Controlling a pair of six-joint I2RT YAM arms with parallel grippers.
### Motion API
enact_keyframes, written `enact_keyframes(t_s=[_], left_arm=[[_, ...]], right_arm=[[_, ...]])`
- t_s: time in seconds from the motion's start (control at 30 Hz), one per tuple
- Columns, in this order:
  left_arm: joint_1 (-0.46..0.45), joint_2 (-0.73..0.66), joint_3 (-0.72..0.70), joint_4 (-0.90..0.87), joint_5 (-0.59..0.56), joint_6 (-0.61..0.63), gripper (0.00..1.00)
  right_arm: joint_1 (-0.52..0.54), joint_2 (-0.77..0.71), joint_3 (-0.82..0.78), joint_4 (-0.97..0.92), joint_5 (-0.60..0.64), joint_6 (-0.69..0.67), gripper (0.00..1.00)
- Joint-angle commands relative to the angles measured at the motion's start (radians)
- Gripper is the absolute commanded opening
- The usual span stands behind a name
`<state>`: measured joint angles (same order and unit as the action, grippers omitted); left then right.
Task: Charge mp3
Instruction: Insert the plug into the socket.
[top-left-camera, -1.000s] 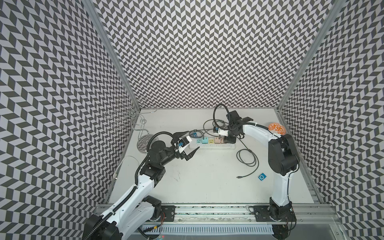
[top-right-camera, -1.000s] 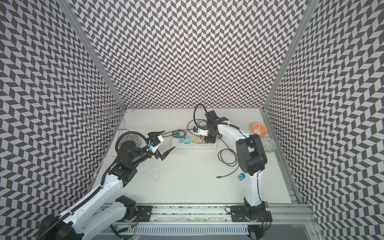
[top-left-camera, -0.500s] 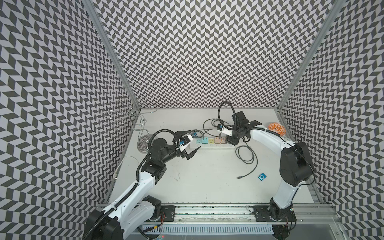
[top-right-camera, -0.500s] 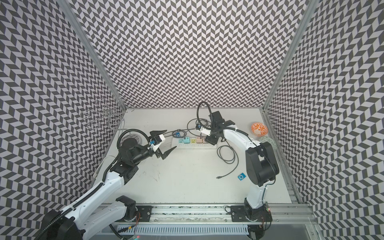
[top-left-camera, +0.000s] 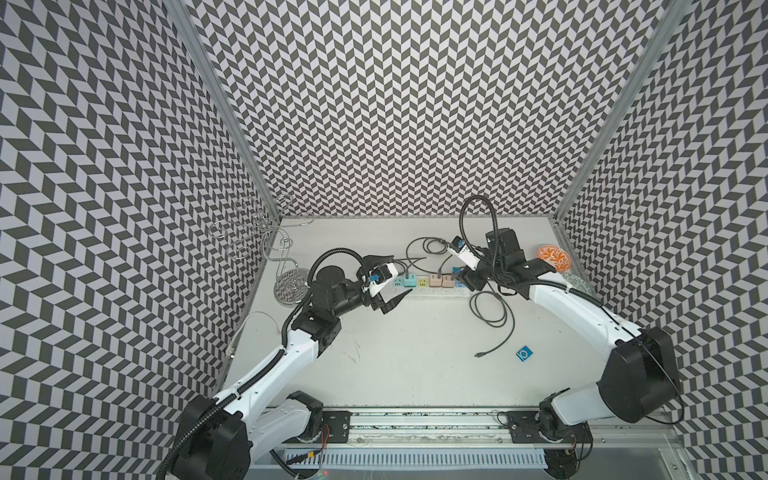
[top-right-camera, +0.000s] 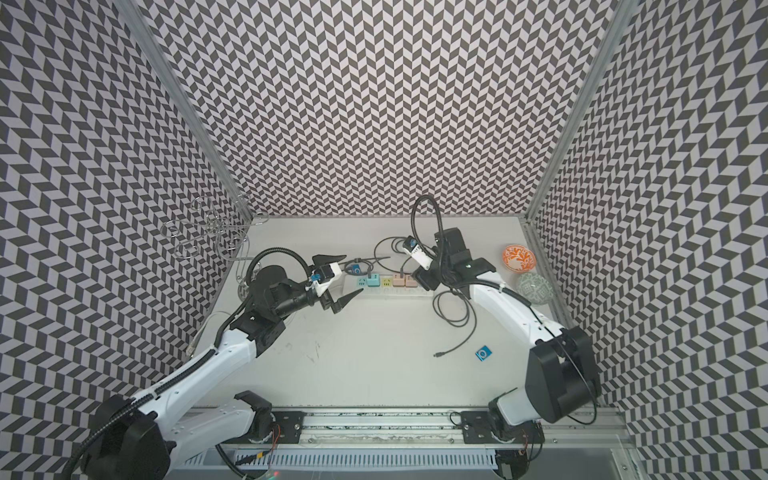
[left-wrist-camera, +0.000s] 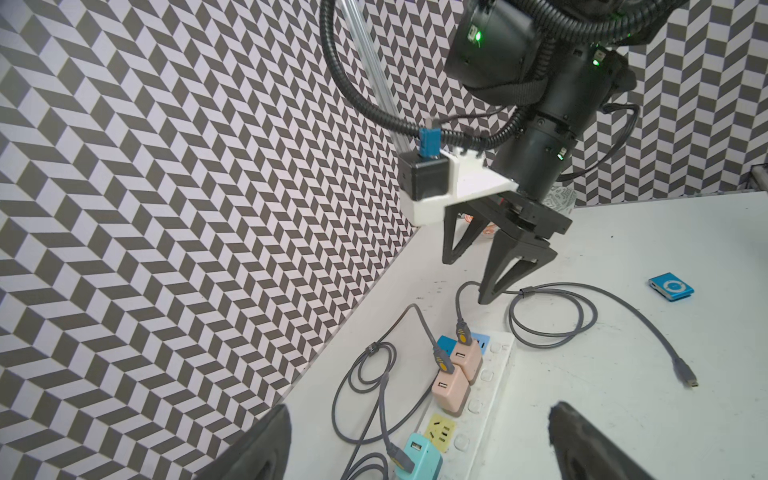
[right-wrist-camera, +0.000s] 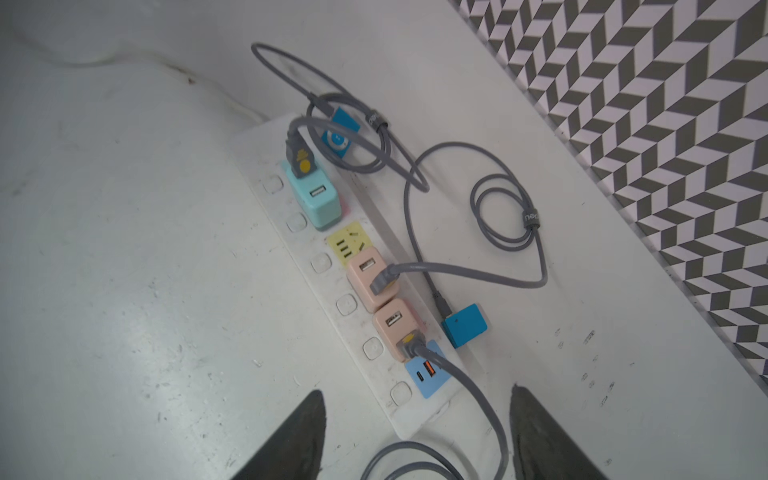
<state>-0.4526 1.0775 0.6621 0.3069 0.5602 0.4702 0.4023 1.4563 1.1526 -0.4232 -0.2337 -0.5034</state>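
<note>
A small blue mp3 player (top-left-camera: 525, 354) (top-right-camera: 482, 353) (left-wrist-camera: 670, 286) lies loose on the table front right. The free plug of a grey cable (top-left-camera: 478, 354) (left-wrist-camera: 690, 382) rests just left of it. That cable runs back to a pink adapter (right-wrist-camera: 395, 328) on the white power strip (top-left-camera: 432, 291) (right-wrist-camera: 291, 232). Two more blue players (right-wrist-camera: 336, 137) (right-wrist-camera: 464, 331) lie by the strip with cables in them. My right gripper (right-wrist-camera: 415, 392) (left-wrist-camera: 466, 279) hangs open above the strip's right end, holding nothing. My left gripper (top-left-camera: 392, 278) (left-wrist-camera: 417, 415) stands wide open over the strip's left part.
An orange patterned bowl (top-left-camera: 555, 257) and a greenish glass bowl (top-right-camera: 534, 286) sit at the back right. A wire stand (top-left-camera: 286, 282) is at the back left corner. Grey cable coils (top-left-camera: 490, 307) lie in front of the strip's right end.
My right gripper has opened wider and risen higher above the strip while its elbow swung out to the right. The left arm has barely moved.
</note>
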Motion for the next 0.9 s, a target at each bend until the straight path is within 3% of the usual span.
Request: enact_keyframes(t_s=[0.0,0.17,0.33,0.53,0.7,0.87], left_arm=[[-0.013,0.002,0.028,0.015,0.01,0.012,0.97],[-0.014,-0.018,0.014,0.013,-0.019,0.012,0.96],[-0.013,-0.039,-0.005,0.018,-0.06,0.009,0.96],[-0.008,-0.039,-0.016,0.026,-0.081,0.008,0.96],[-0.003,-0.033,-0.016,0.028,-0.087,0.007,0.96],[0.0,-0.029,-0.014,0.02,-0.092,0.006,0.96]], right_arm=[[-0.003,-0.041,-0.052,0.101,-0.09,0.103,0.62],[-0.003,-0.001,-0.077,0.117,-0.097,0.197,0.47],[-0.002,0.095,-0.013,0.025,-0.062,0.375,0.41],[0.035,0.101,-0.097,0.169,0.028,0.536,0.44],[0.061,0.14,-0.099,0.277,0.087,0.595,0.45],[0.077,0.214,-0.067,0.29,0.168,0.658,0.36]])
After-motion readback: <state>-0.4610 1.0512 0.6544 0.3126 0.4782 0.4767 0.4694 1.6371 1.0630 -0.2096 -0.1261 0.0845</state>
